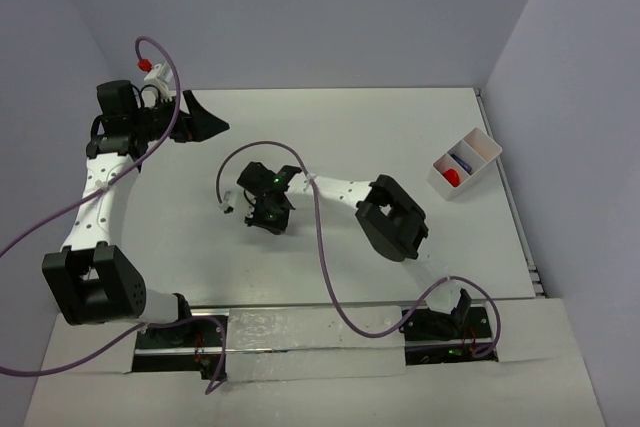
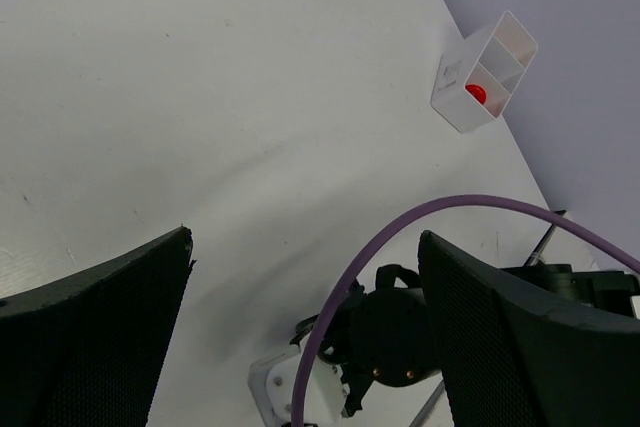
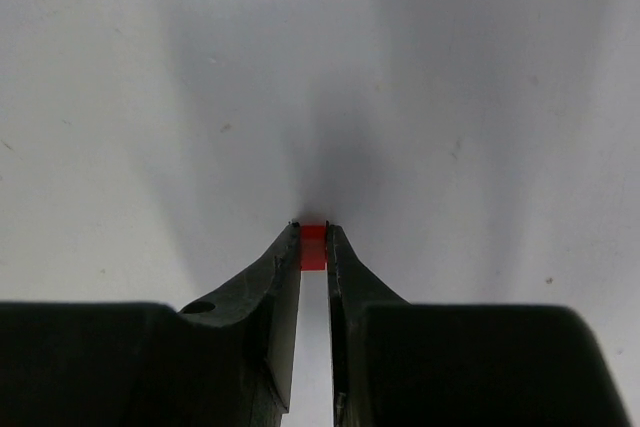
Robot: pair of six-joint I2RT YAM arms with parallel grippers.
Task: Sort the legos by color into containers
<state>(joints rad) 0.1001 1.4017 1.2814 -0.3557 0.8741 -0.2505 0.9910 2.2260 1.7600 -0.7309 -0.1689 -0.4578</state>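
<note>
Between the right pincer's [image 3: 314,231] tips a red lego [image 3: 314,248] sits pinched; left pincer [image 2: 305,236] gapes empty.

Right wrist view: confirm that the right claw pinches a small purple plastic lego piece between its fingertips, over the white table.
Not quite: the piece is red, not purple. The right claw pinches a small red plastic lego piece between its fingertips, over the white table; the right wrist view shows it.
</note>
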